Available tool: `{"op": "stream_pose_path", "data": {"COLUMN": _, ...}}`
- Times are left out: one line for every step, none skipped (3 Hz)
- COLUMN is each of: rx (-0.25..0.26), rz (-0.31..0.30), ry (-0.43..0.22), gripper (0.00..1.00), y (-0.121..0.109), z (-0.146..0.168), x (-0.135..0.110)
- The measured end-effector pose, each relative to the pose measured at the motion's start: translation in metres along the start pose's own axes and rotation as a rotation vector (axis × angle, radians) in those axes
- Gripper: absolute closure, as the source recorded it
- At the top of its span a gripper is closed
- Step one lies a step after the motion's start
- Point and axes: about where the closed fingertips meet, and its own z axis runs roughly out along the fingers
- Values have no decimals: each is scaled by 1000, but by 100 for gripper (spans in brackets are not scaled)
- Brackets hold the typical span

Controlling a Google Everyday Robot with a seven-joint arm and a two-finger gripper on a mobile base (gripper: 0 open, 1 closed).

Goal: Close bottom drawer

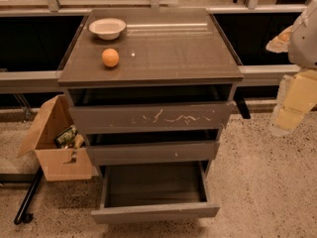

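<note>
While the bottom drawer stood pulled far out at the foot of the cabinet, lowest of three, its plain front faced the camera and only its dark grey floor and walls showed inside. Above it the middle drawer, with one small white speck on its front, sat slightly out, a dark gap over it. The top drawer, marked with white scratches, was out a little further than the middle one, its inside in shadow.

On the counter a white bowl rested near the back left corner, only its pale inside showing. An orange lay just in front of it, apart from the bowl.

Left of the cabinet, a cardboard box stood on the speckled floor with its flap raised; dark and green packets lay inside.

At the right edge the gripper hung pale and blurred, beside the cabinet well above the height of the counter top, well apart from the bottom drawer. Whether it was wide or narrow, I could not tell.
</note>
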Motion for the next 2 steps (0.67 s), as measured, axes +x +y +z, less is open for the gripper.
{"op": "stream_pose_path", "data": {"rx": 0, "rz": 0, "ry": 0, "gripper": 0, "y": 0, "z": 0, "x": 0}}
{"op": "stream_pose_path", "data": {"rx": -54, "rz": -21, "ry": -26, "gripper": 0, "y": -1, "z": 21, "x": 6}}
